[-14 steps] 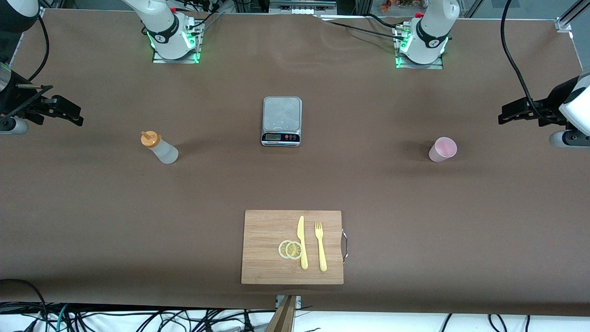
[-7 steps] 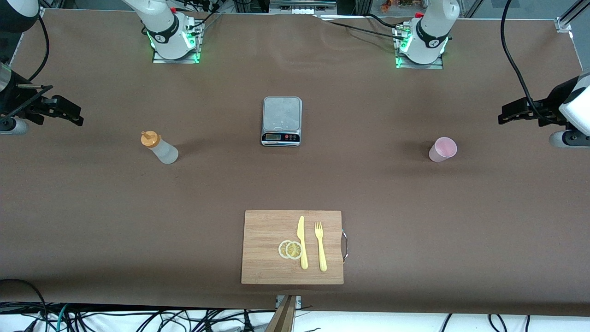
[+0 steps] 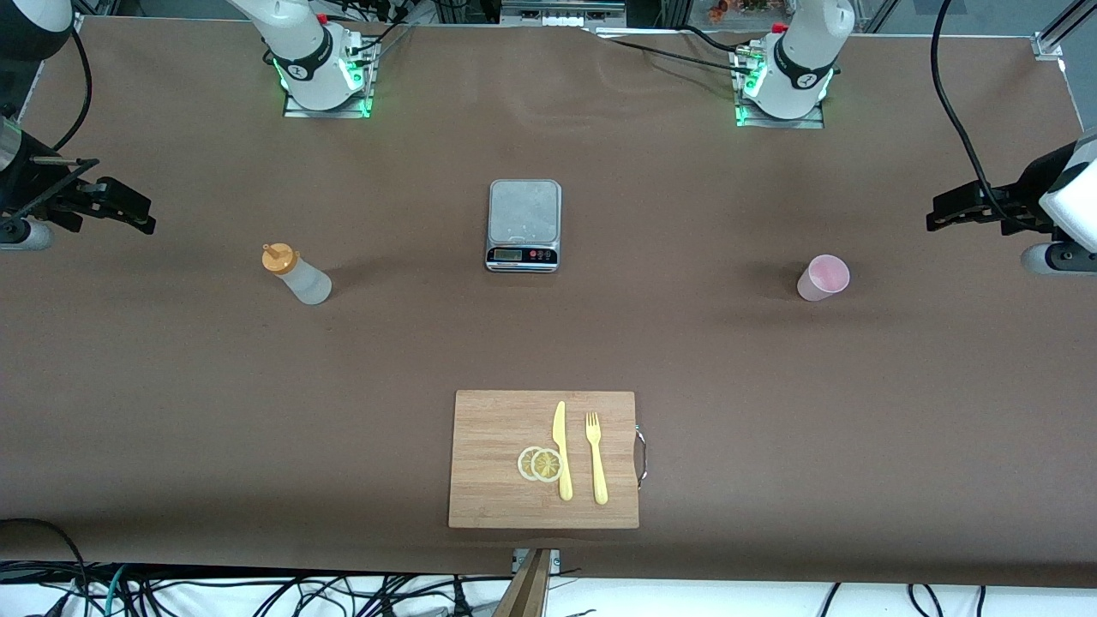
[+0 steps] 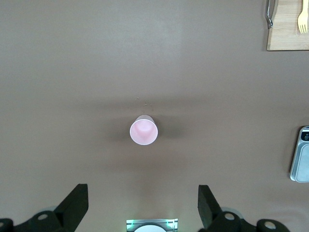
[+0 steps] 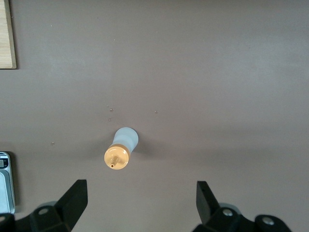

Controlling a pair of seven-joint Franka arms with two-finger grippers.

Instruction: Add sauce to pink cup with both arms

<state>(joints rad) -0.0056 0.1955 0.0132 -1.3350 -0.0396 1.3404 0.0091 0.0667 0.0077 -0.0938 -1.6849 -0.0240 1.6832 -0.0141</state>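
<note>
The sauce bottle, whitish with an orange nozzle cap, stands upright on the brown table toward the right arm's end; it also shows in the right wrist view. The pink cup stands upright and empty toward the left arm's end, and shows in the left wrist view. My right gripper is open and empty, high over the table's edge at the right arm's end. My left gripper is open and empty, high over the table's edge at the left arm's end. Both arms wait.
A silver kitchen scale sits mid-table between bottle and cup. A wooden cutting board near the front edge carries two lemon slices, a yellow knife and a yellow fork.
</note>
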